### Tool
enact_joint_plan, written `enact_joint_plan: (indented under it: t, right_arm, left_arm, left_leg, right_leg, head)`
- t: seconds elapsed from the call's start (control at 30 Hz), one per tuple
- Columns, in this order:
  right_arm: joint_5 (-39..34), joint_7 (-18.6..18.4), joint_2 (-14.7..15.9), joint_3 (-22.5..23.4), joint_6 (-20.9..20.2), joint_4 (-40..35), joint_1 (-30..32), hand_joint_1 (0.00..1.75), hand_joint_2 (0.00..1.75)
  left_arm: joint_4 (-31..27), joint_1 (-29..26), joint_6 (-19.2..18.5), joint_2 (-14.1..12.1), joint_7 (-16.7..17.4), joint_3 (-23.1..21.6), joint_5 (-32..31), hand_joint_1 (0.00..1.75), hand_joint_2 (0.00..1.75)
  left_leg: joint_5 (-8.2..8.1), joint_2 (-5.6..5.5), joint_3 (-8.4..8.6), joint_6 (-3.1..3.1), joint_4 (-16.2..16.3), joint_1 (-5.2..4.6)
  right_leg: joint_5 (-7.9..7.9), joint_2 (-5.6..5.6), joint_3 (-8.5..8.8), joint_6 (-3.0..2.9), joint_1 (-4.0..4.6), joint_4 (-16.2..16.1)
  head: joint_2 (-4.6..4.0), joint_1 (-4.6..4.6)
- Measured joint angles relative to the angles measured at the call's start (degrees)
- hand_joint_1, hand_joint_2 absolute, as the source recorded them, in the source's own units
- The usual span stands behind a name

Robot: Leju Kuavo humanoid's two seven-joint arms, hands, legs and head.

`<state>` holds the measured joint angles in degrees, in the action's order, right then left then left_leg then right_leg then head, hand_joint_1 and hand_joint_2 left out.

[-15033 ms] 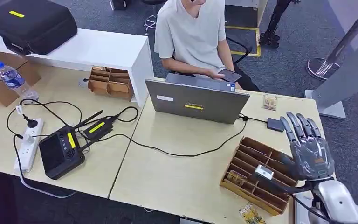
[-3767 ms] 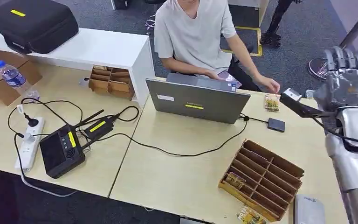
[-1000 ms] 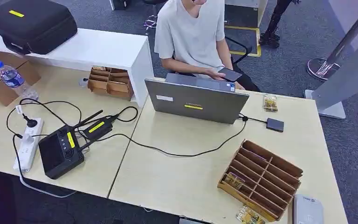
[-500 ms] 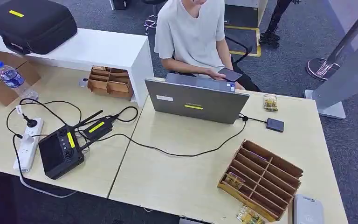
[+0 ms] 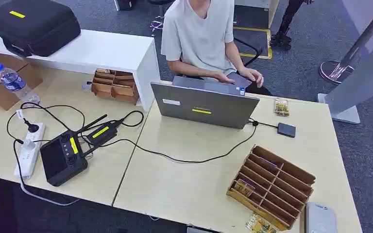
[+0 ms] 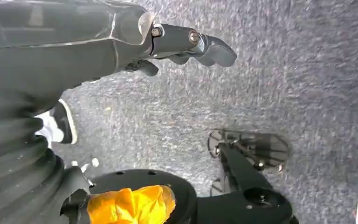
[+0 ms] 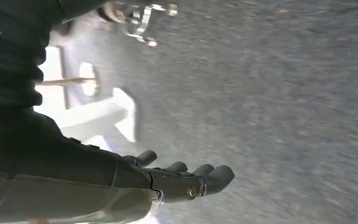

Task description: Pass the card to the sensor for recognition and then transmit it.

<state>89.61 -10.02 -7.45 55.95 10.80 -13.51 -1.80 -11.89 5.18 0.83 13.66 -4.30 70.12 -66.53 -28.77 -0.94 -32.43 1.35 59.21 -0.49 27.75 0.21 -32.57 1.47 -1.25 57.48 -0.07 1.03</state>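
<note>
Card [image 5: 281, 107] lies flat, upper right of head frame, just beside laptop [image 5: 205, 104]. Judged light, thin, stiff, slippery: pinch by edges. Left hand [image 6: 186, 44] and right hand [image 7: 177, 179] hang over carpet, fingers loosely extended, holding nothing.

the head view looks forward and down from high up, taking in the table [image 5: 194, 179], a laptop [image 5: 205, 104] and a person [image 5: 201, 36] seated behind it. each wrist view sits close behind its own hand, left hand [image 6: 121, 42] and right hand [image 7: 135, 186], facing grey carpet [image 6: 284, 84]. the same carpet lies beyond the table in the head view.
</note>
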Motion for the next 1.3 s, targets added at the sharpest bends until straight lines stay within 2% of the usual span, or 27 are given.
enact_joint_plan:
  t: [0.1, 0.27, 0.7, 0.73, 0.87, 0.9, 0.97, 1.0, 1.03, 1.07, 1.1, 1.13, 1.17, 1.2, 1.23, 1.27, 1.3]
  right_arm:
    - [0.0, -0.47, -1.55, -1.11, -1.66, 0.33, -0.13, 0.0, 0.0]
    - [0.04, -0.37, -3.04, -3.06, -2.1, 0.57, -0.21, 0.0, 0.0]
    - [0.04, 0.09, -3.39, -4.46, -2.51, 0.57, -0.21, 0.0, 0.0]
    - [0.04, 0.11, -3.39, -4.61, -2.6, 0.57, -0.22, 0.0, 0.0]
    - [0.04, 1.93, -3.63, -5.46, -2.64, 0.59, -0.2, 0.0, 0.0]
    - [0.04, 2.54, -3.78, -5.87, -2.62, 0.59, -0.19, 0.0, 0.0]
    - [0.0, 4.14, -3.85, -7.39, -2.47, 0.59, -0.16, 0.0, 0.0]
    - [-0.93, 5.48, -3.87, -8.22, -2.6, 0.61, -0.18, 0.0, 0.0]
    - [-5.2, 8.7, -3.95, -7.83, -4.26, 0.61, -0.33, 0.0, 0.0]
    - [-11.05, 11.43, -4.17, -6.24, -7.4, 0.68, -0.73, 0.0, 0.0]
    - [-20.58, 13.61, -4.3, -3.04, -13.63, 1.02, -1.26, 0.0, 0.0]
    - [-30.92, 14.99, -4.37, 0.89, -21.03, 1.18, -1.77, 0.0, 0.0]
    - [-42.14, 16.8, -4.26, 6.34, -30.35, 0.94, -1.99, 0.0, 0.0]
    - [-50.17, 19.12, -3.93, 10.82, -37.36, 0.08, -1.76, 0.0, 1.75]
    - [-55.96, 20.2, -4.15, 14.0, -41.65, -0.53, -1.32, 0.0, 1.75]
    - [-59.72, 17.99, -4.19, 16.07, -43.02, -0.57, -0.98, 0.0, 0.0]
    - [-59.29, 15.23, -4.15, 16.4, -40.69, -0.5, -1.0, 0.0, 0.0]
  left_arm:
    - [0.0, 0.03, 1.11, -0.09, 0.72, 0.39, 0.39, 0.0, 1.75]
    - [0.0, 0.07, 0.54, -0.2, 0.61, 0.85, 0.7, 0.0, 1.75]
    - [0.0, 0.09, 0.5, -0.24, 1.26, 1.16, 0.68, 0.0, 1.75]
    - [0.0, 0.09, 0.5, -0.24, 1.29, 1.16, 0.66, 0.0, 0.0]
    - [0.0, 0.08, 1.28, -0.24, 1.29, 1.16, -0.93, 0.0, 0.0]
    - [0.0, 0.03, 2.44, -0.24, 1.29, 0.83, -3.32, 0.0, 1.75]
    - [0.0, -0.19, 6.15, -0.35, 1.62, -1.93, -12.79, 0.0, 1.75]
    - [0.0, -0.2, 7.93, -0.44, 2.18, -4.71, -17.62, 0.0, 0.0]
    - [0.0, -0.06, 8.76, -0.44, 2.27, -7.0, -19.5, 0.0, 1.75]
    - [0.0, 0.29, 7.6, -0.39, 1.76, -8.11, -17.76, 0.0, 1.75]
    - [0.11, 0.76, 3.77, -0.28, 1.4, -7.36, -13.07, 0.0, 1.75]
    - [0.39, 1.11, -1.77, -0.24, 0.94, -5.46, -6.61, 0.0, 1.75]
    - [0.48, 1.29, -9.38, -0.06, -0.05, -1.98, 3.4, 0.0, 1.75]
    - [0.48, 1.0, -14.93, -0.11, -0.79, 1.46, 14.12, 0.0, 1.75]
    - [0.48, 0.45, -18.11, -0.17, 0.71, 3.84, 22.99, 0.0, 1.75]
    - [0.5, -0.09, -17.66, -0.28, 5.17, 4.39, 30.25, 0.0, 1.75]
    - [0.5, -0.4, -14.38, -0.57, 9.13, 3.21, 33.86, 0.0, 1.75]
  left_leg:
    - [0.01, -0.01, 0.0, -0.02, 0.0, 0.0]
    - [0.01, -0.01, 0.0, -0.03, 0.0, 0.0]
    - [-0.03, 0.0, 0.0, -0.09, 0.01, -0.01]
    - [-0.03, 0.0, 0.01, -0.1, 0.01, 0.0]
    - [-0.03, 0.0, 0.01, -0.1, 0.0, 0.01]
    - [-0.02, 0.0, 0.01, -0.1, 0.0, 0.01]
    - [-0.02, -0.01, 0.01, -0.1, 0.01, 0.01]
    - [-0.02, -0.02, 0.0, -0.1, 0.01, 0.01]
    - [-0.02, -0.02, -0.01, -0.11, 0.0, 0.0]
    - [-0.02, -0.01, 0.0, -0.11, 0.0, 0.0]
    - [-0.02, 0.0, -0.01, -0.11, 0.0, 0.0]
    - [-0.02, 0.01, 0.01, -0.11, 0.0, 0.0]
    - [-0.02, 0.02, 0.04, -0.11, 0.01, -0.01]
    - [-0.03, 0.07, 0.04, -0.11, 0.01, -0.03]
    - [-0.06, 0.05, 0.03, -0.14, 0.01, -0.03]
    - [-0.07, 0.03, 0.03, -0.13, 0.0, -0.01]
    - [-0.1, 0.02, 0.01, -0.18, 0.0, 0.04]
  right_leg:
    - [0.0, 0.0, 0.0, -0.01, 0.0, 0.0]
    - [0.0, 0.0, 0.0, -0.01, 0.0, 0.0]
    - [0.0, 0.01, -0.01, -0.01, 0.0, 0.0]
    - [0.0, 0.01, -0.01, -0.01, 0.01, 0.0]
    - [0.0, 0.01, -0.01, -0.01, 0.01, 0.0]
    - [0.0, 0.01, -0.01, -0.01, 0.01, 0.0]
    - [0.0, 0.0, -0.01, -0.01, 0.01, 0.0]
    - [0.0, -0.01, -0.03, -0.01, 0.01, 0.0]
    - [0.0, -0.01, -0.01, -0.01, 0.0, 0.0]
    - [0.0, -0.01, 0.0, -0.01, 0.0, 0.0]
    - [-0.01, 0.0, 0.01, -0.02, 0.0, 0.0]
    - [-0.01, 0.01, 0.03, -0.03, 0.0, 0.0]
    - [-0.05, 0.01, 0.04, -0.07, -0.01, 0.01]
    - [-0.05, 0.04, 0.02, -0.07, -0.02, 0.0]
    - [-0.02, 0.03, 0.0, -0.06, -0.02, 0.0]
    - [0.1, 0.02, 0.04, -0.15, 0.0, -0.01]
    - [0.1, 0.02, 0.05, -0.16, 0.03, 0.0]
  head:
    - [0.0, 0.02]
    - [0.0, 0.0]
    - [0.0, 0.0]
    - [0.0, 0.0]
    - [0.0, 0.0]
    - [0.0, 0.0]
    - [0.0, 0.0]
    - [0.0, 0.02]
    - [0.0, 0.0]
    - [0.0, -0.02]
    - [0.0, 0.0]
    - [0.0, 0.0]
    - [0.0, 0.0]
    - [0.0, 0.0]
    - [0.0, 0.0]
    - [0.0, 0.04]
    - [0.0, -0.11]
